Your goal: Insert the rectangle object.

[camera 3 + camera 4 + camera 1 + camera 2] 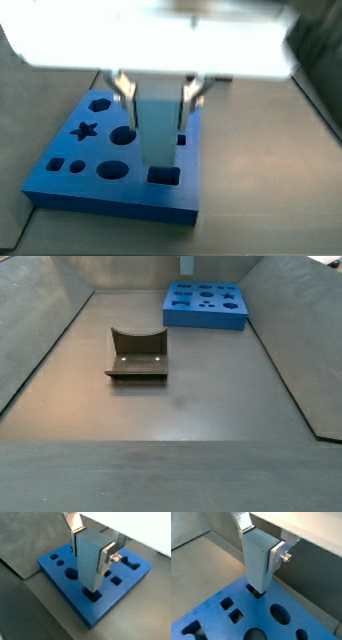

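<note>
over the board (pixel 67 587), the gripper (pixel 93 543) has its fingers (pixel 108 556) clamped on the upright bar (pixel 90 562), whose lower end is still above a rectangular hole (pixel 256 592), so insertion has not begun yet, with seating and release left.

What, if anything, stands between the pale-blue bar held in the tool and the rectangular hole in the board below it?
Nothing visible: the tool grips the rectangle object upright, its lower end above the rectangular hole in the blue board.
</note>
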You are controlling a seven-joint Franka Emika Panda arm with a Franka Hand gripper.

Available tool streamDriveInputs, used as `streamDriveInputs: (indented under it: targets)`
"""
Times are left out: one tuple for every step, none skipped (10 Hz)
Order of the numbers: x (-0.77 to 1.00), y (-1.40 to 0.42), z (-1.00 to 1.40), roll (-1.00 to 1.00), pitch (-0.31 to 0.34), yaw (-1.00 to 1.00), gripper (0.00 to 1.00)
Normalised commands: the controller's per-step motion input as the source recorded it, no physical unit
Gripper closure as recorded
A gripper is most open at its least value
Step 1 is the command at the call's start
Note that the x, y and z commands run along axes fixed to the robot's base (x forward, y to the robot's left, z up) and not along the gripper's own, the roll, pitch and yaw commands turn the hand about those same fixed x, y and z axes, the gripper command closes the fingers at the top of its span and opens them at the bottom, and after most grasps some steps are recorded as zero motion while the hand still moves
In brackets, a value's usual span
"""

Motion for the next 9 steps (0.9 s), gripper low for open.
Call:
streamDriveInputs:
  targets:
    - [0.15,-0.07,-0.47,0.02,-0.039,-0.13,1.0]
    - [0.0,0.0,-0.36,0.0,-0.023,-0.07,1.0]
    - [0.0,0.0,-0.3,0.0,-0.013,-0.03,1.0]
    - [0.0,0.0,-0.27,0.0,-0.02,0.0,1.0]
    - [0.0,0.0,-0.33,0.0,-0.026,0.04,1.0]
    - [0.09,-0.03,-0.41,0.0,-0.036,0.01,1.0]
    - [0.2,-0.05,-0.47,0.0,-0.023,0.0,1.0]
    - [0.21,-0.03,-0.5,0.0,-0.001,0.0,1.0]
    - [0.12,0.0,-0.53,0.0,-0.026,0.0,1.0]
